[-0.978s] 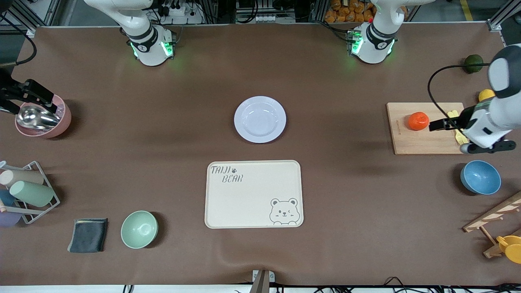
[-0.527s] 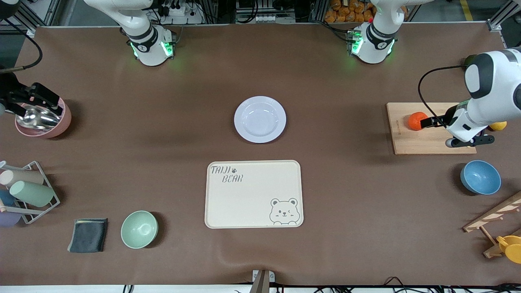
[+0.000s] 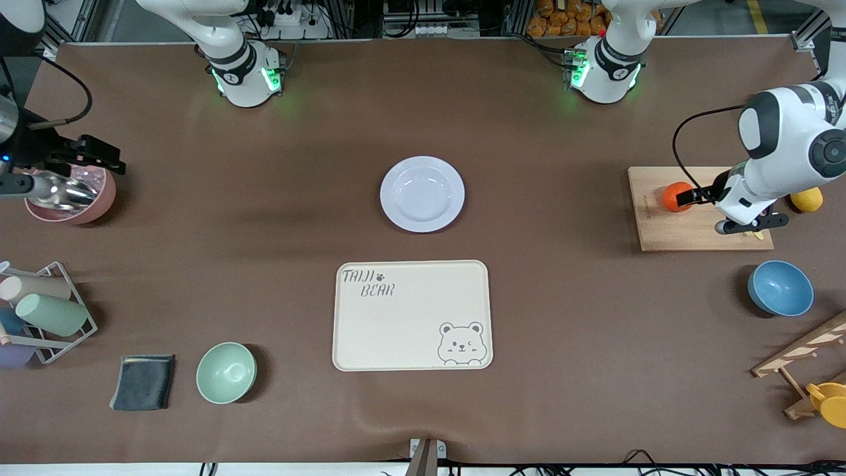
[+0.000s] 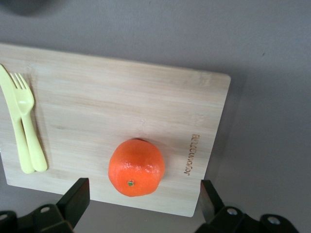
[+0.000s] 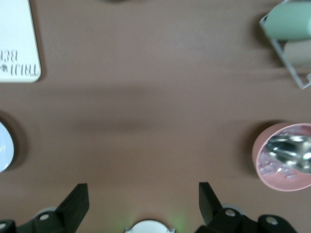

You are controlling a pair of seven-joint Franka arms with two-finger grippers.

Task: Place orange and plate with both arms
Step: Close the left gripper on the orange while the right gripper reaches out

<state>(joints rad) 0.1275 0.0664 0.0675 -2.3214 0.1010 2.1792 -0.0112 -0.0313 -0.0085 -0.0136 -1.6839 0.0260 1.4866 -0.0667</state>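
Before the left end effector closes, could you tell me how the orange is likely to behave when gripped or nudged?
The orange is round and sits loose on the flat cutting board, so a nudge would probably roll it. Its skin looks glossy, perhaps slightly slippery. The open left end effector seems wide enough to straddle it.

the left gripper [image 3: 695, 196] hides part of the orange [image 3: 675, 196]; the plate [image 5: 4, 153] is in full view.
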